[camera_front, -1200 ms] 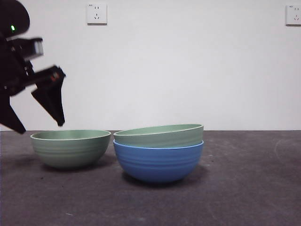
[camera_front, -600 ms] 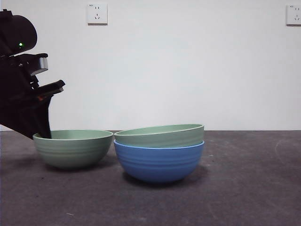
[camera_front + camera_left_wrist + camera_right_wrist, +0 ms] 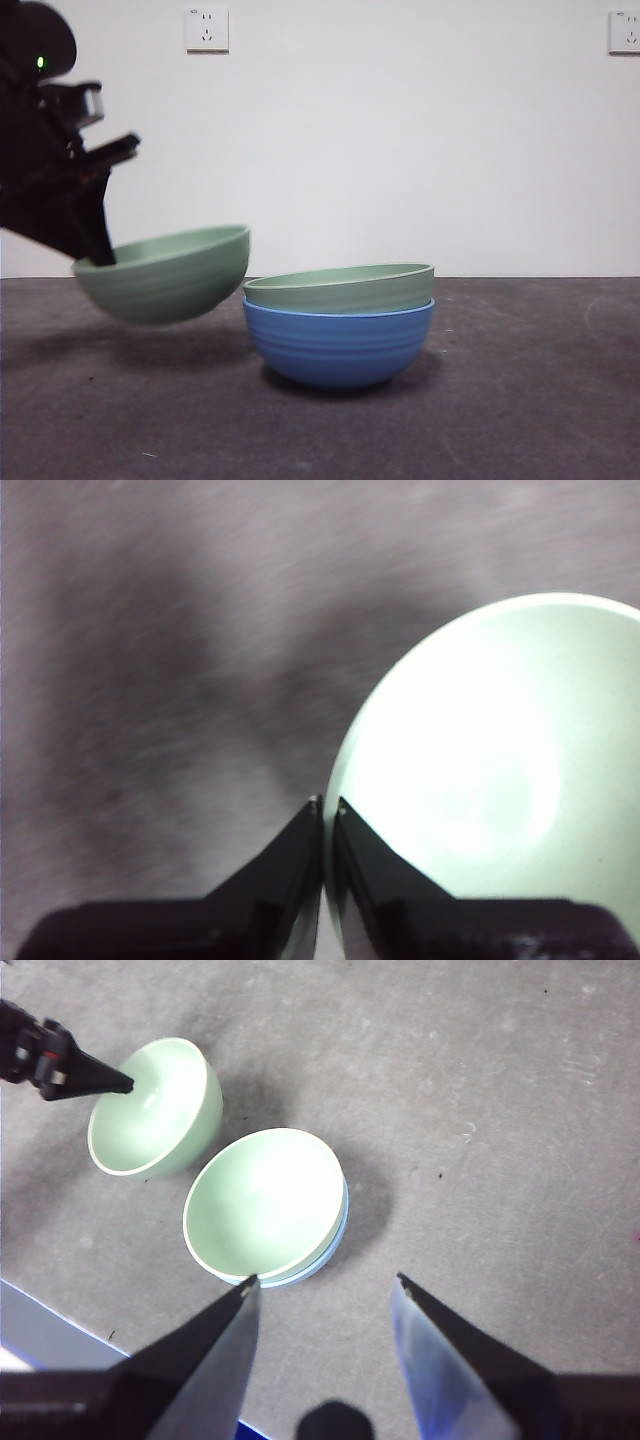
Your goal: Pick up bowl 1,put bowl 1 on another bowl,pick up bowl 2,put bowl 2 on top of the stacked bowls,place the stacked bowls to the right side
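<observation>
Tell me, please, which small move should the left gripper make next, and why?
Probably carry the lifted green bowl sideways over the stack. The left gripper is shut on its rim, it hangs tilted off the table, and the blue bowl already holds one green bowl.

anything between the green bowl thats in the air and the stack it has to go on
Nothing visible. The left gripper holds the lifted green bowl by its rim, tilted, beside the stack: a green bowl nested in the blue bowl, with open air above it.
</observation>
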